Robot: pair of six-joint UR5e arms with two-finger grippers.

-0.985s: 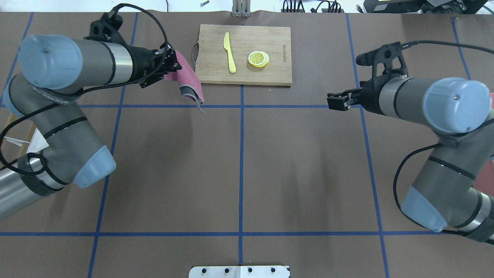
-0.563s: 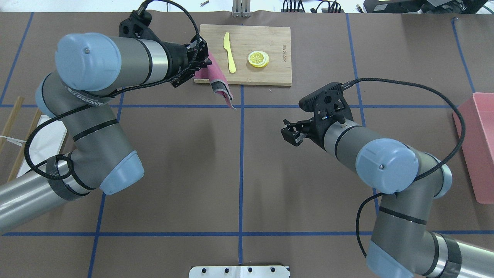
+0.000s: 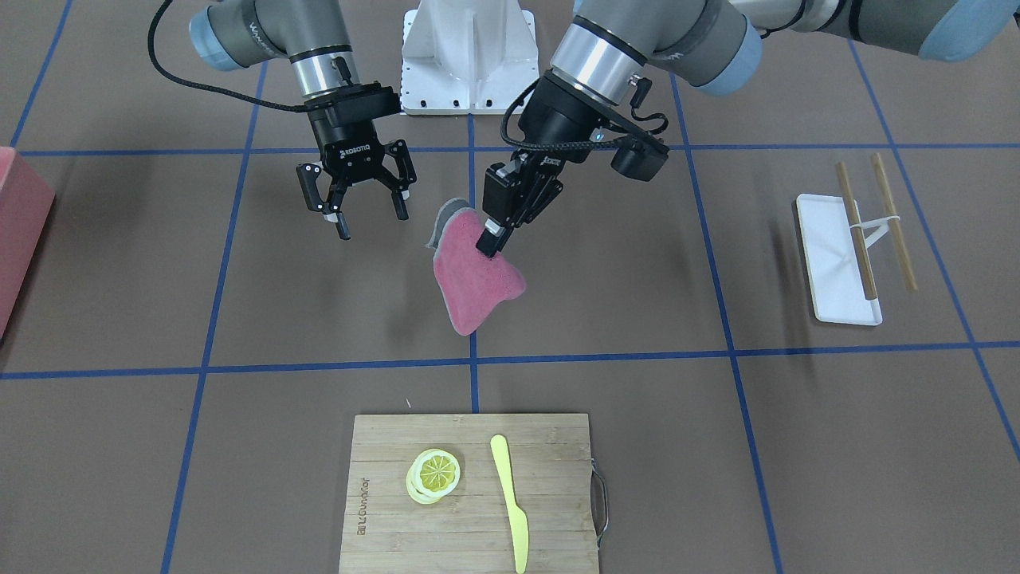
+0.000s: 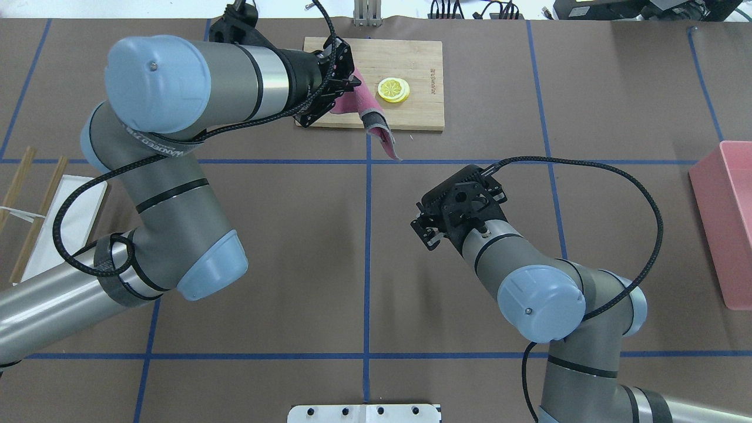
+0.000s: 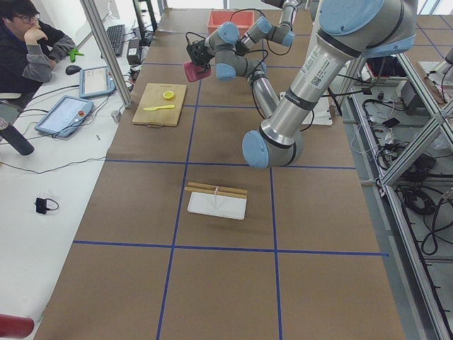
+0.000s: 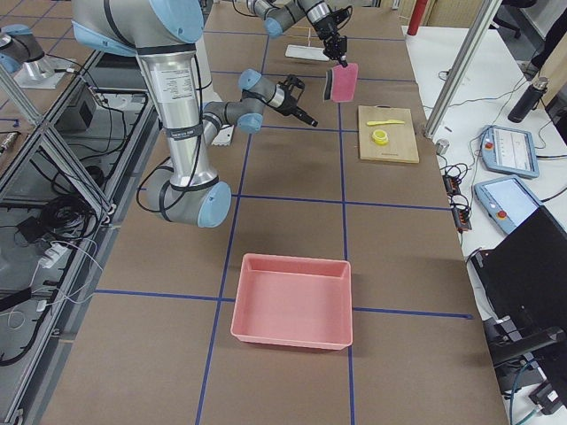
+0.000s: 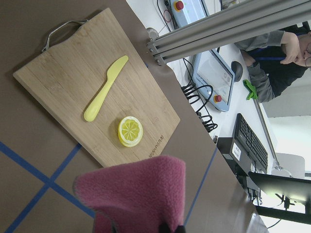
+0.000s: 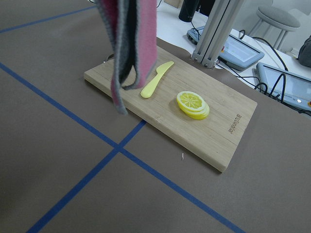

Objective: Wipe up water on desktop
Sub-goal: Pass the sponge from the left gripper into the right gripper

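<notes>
The desktop is a matte brown surface with blue tape lines; I see no water on it. My left gripper is shut on the top of a pink cloth with a grey back, which hangs in the air above the desktop's middle, near the cutting board's front edge. From overhead the gripper and the cloth overlap the board. The cloth also shows in the left wrist view and in the right wrist view. My right gripper is open and empty, a short way from the cloth.
A bamboo cutting board carries a yellow knife and lemon slices. A white tray with wooden sticks lies on the robot's left. A pink bin stands at the right edge.
My left arm has carried the cloth rightward, from left of the board to over its front edge. My right arm has swung in toward the table's middle.
</notes>
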